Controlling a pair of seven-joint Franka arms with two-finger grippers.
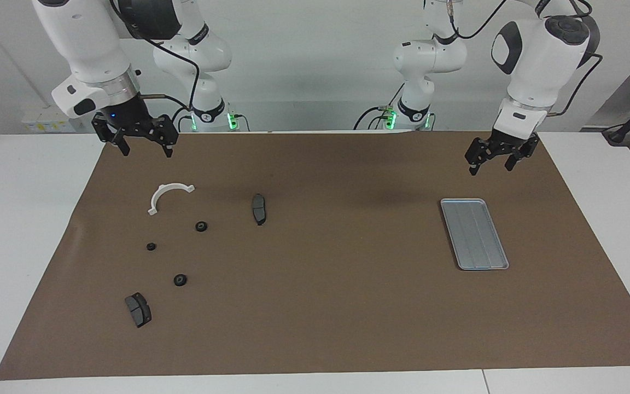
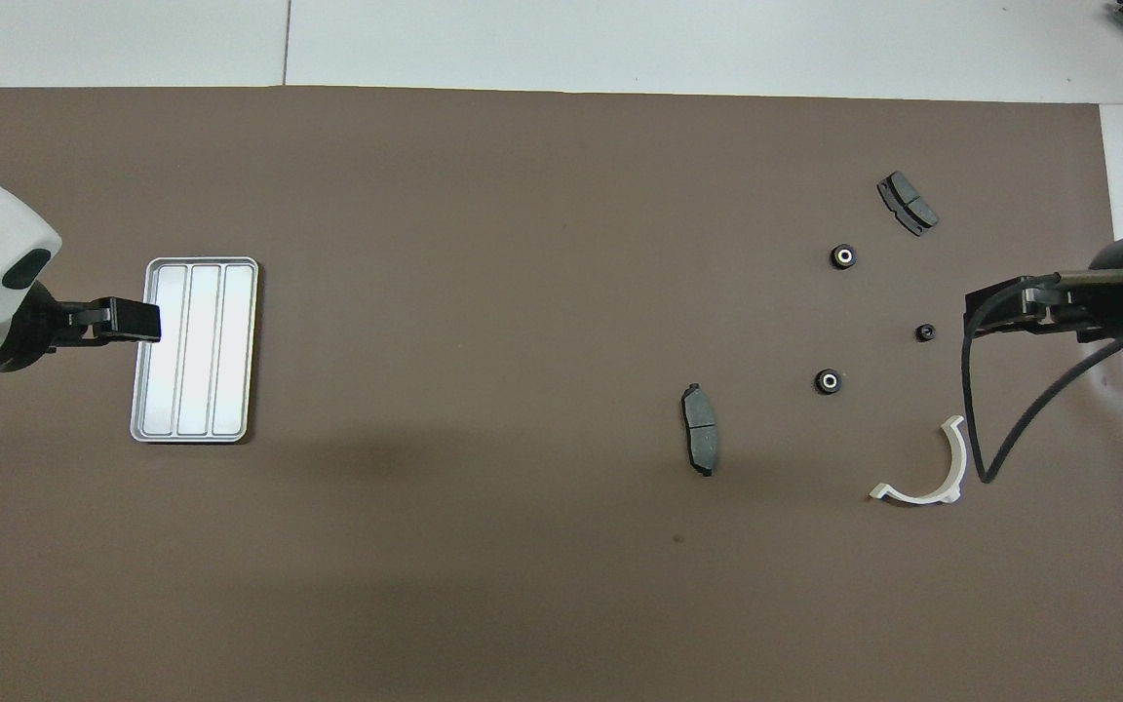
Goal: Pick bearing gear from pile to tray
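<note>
While raised over the brown mat, right hand (image 1: 144, 143) with fingers spread apart, nothing between them, about level with the smallest gear, at the right arm's end of the desk. Nearer the robots than it on the mat, white half-ring bracket (image 1: 166, 195), lying flat with its open side turned away from the robots. Farther out than the bracket, three small black gears well apart from one another: one gear (image 1: 201, 226) beside the bracket toward the middle of the mat, the smallest gear (image 1: 151, 247) farther out, a third gear (image 1: 180, 280) farther still. Farthest of the scatter, a dark brake pad (image 1: 138, 309); a second brake pad (image 1: 259, 208) toward the middle of the mat, about level with the bracket. All parts resting on the mat, none touching another.

At the left arm's end, left hand (image 1: 493, 159) also up in the air, fingers apart and empty, over the mat about level with the middle of the tray's length. Tray (image 1: 473, 233) flat on the mat, silver-grey, ribbed lengthwise, holding nothing, well apart from the scattered parts.
</note>
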